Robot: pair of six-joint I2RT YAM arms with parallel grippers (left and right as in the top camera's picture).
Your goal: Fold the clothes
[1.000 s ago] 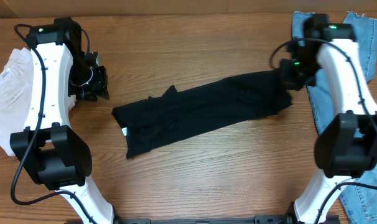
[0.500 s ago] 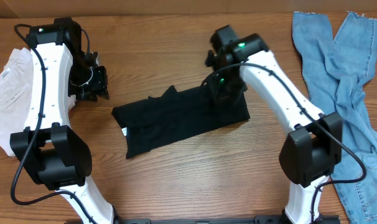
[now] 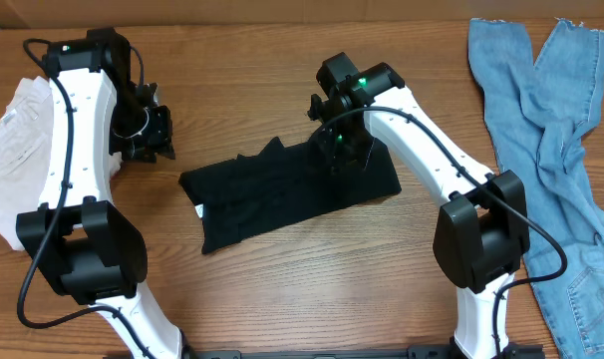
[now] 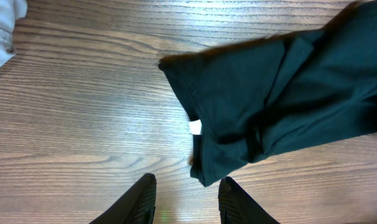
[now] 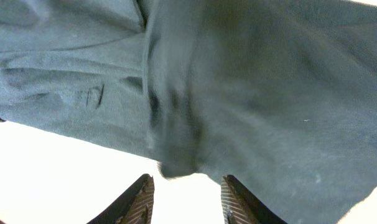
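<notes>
Right now the black garment point(image 3: 272, 189) lies slantwise on the bench point(image 3: 282, 299), doubled over on itself at its right end so that 2 layers sit there, with a small white label point(image 4: 195, 127) showing near its left end. The right claw point(image 3: 342, 150) hangs low over that doubled end. In the right wrist view its fingers point(image 5: 137, 199) stand apart with nothing pinched between them, though a rumpled bulge of cloth sits just ahead of the gap. The left claw point(image 3: 148, 135) waits off the left end of the black garment, not touching it, its jaws likewise spread and empty. A white garment point(image 3: 8, 150) lies farther out on that left side, and blue jeans point(image 3: 541, 120) lie well off to the right; neither looks folded. The main risk, as I judge it, is at the doubled end: a finger so close to loose cloth could catch the bulge as the arm lifts and drag the top layer back, undoing the fold. The edges of the 2 layers also do not line up, so a further fold could lock in a crooked bundle. Nothing pins the black garment, so any tug could slide it across the smooth wood.
</notes>
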